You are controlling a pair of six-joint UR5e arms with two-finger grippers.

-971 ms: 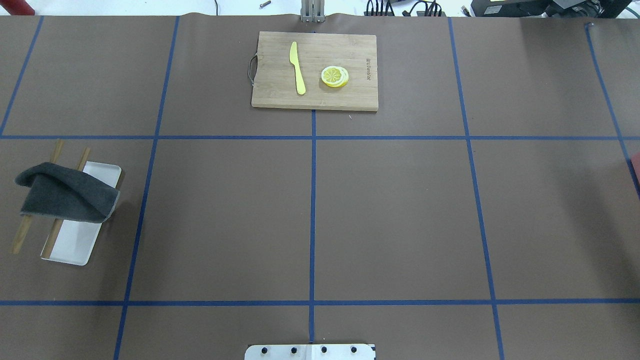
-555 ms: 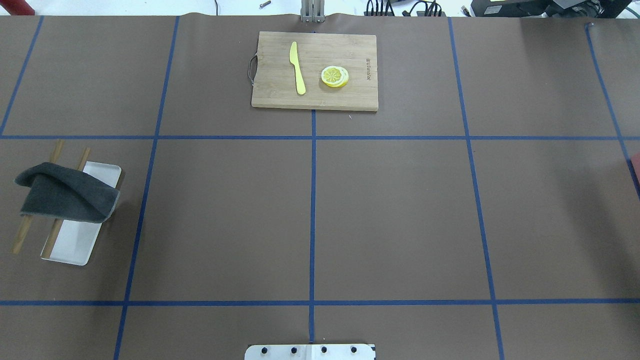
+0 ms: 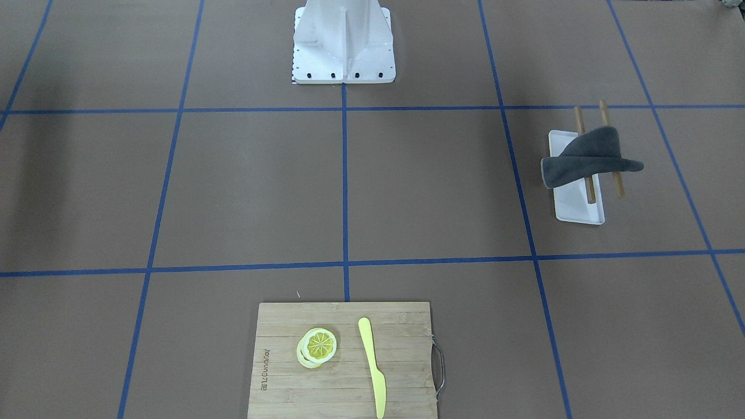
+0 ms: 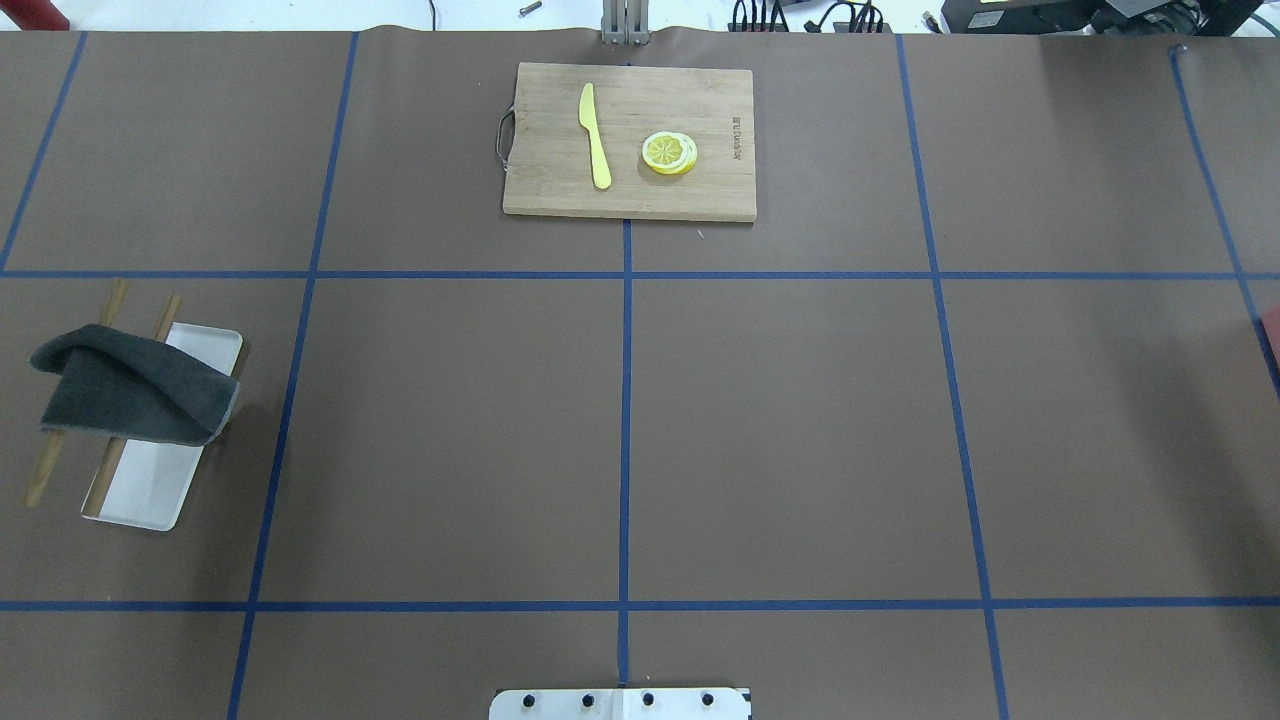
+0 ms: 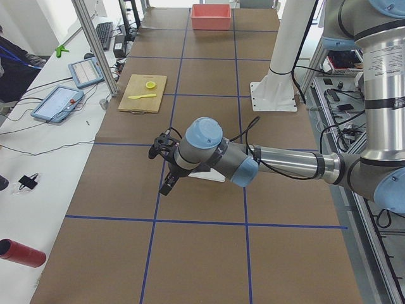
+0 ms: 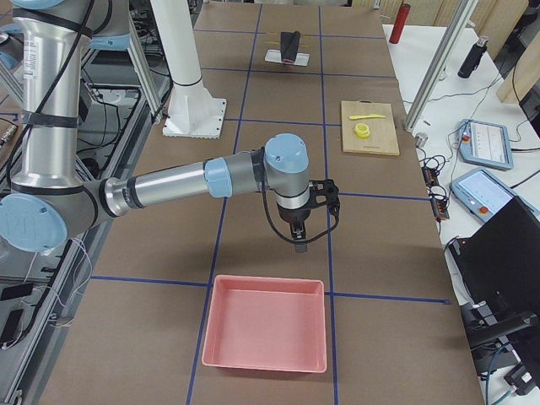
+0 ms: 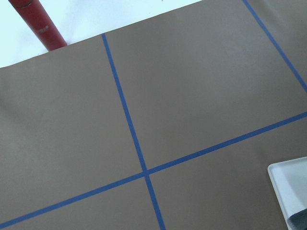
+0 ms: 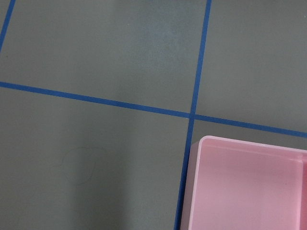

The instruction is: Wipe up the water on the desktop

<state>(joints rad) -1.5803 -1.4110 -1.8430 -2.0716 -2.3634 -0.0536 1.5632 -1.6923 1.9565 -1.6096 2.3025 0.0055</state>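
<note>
The desktop (image 4: 800,430) is a brown surface split by blue tape lines; it also shows in the front view (image 3: 250,186). I see no clear puddle; the right wrist view shows only a faint curved outline (image 8: 79,165) on it. A dark grey cloth (image 4: 130,395) hangs over two wooden sticks above a white tray (image 4: 150,490) at the left; it also shows in the front view (image 3: 585,160). My left gripper (image 5: 168,183) hovers near that tray. My right gripper (image 6: 300,243) hovers over the right end. Both show only in the side views, so I cannot tell whether they are open or shut.
A bamboo cutting board (image 4: 630,140) with a yellow knife and lemon slices lies at the far middle edge. A pink bin (image 6: 266,325) stands at the right end, just below my right gripper. A red cylinder (image 7: 41,24) lies beyond the far edge, at the left.
</note>
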